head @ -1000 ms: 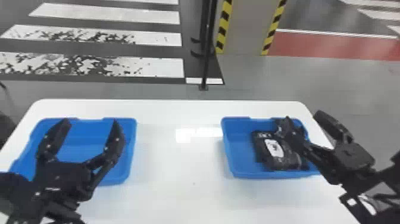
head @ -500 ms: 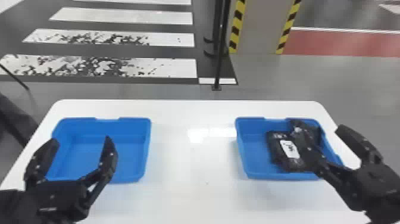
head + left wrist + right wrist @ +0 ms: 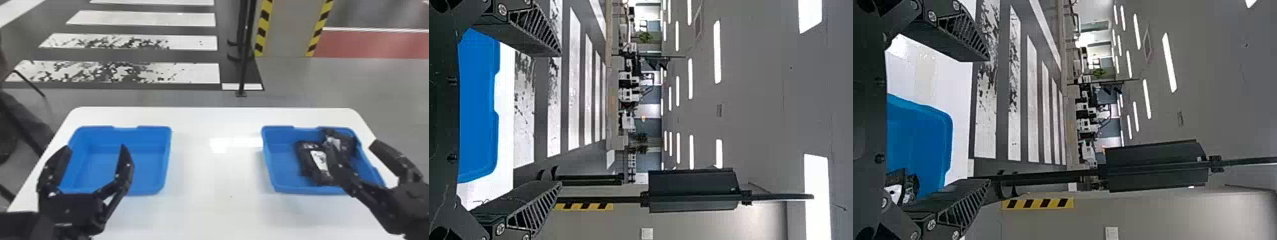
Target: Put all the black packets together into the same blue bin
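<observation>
Had left fingers [image 3: 126, 170] spread by the left-hand blue bin [image 3: 166, 159], right fingers [image 3: 394, 159] spread at the right-hand blue bin [image 3: 274, 166], pinching nothing. Seemed to need only a high, level withdrawal, brushing neither rim nor contents, with gathering apparently finished. Saw the left black packet [image 3: 308, 161] in the right-hand bin, with its long axis slanting from far left to near right; beside it, the right black packet [image 3: 348, 143], too hidden to judge for direction
</observation>
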Motion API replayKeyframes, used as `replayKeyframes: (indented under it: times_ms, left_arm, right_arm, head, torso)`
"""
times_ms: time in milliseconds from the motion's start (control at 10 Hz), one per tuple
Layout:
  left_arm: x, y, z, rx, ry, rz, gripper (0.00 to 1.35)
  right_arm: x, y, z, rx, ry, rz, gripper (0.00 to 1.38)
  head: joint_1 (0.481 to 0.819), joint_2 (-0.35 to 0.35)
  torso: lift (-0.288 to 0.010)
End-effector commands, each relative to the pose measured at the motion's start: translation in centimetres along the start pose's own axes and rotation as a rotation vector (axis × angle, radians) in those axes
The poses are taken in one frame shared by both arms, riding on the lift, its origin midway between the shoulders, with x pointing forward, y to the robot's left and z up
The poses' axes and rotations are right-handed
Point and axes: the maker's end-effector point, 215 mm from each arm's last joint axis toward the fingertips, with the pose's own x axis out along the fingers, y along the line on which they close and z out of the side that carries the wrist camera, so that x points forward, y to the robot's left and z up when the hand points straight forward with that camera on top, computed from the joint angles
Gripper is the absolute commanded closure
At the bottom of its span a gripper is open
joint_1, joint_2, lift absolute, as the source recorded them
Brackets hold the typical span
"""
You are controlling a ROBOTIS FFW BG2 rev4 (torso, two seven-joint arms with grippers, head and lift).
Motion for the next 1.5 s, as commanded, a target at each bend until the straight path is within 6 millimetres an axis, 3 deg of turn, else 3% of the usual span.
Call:
replayKeyframes:
  times_ms: [0, 1400]
  left_arm:
    - [0.03, -0.24, 0.17, -0.003, -0.007, -0.004, 0.12]
    - [0.20, -1.16, 1.11, -0.017, -0.036, -0.024, 0.12]
  right_arm:
    - [0.10, -0.06, -0.20, 0.002, 0.006, 0.000, 0.16]
    - [0.37, 0.30, -0.35, 0.007, 0.007, 0.007, 0.17]
  head:
    - [0.695, -0.027]
    - [0.695, -0.038]
  torso:
    - [-0.110]
    - [-0.110]
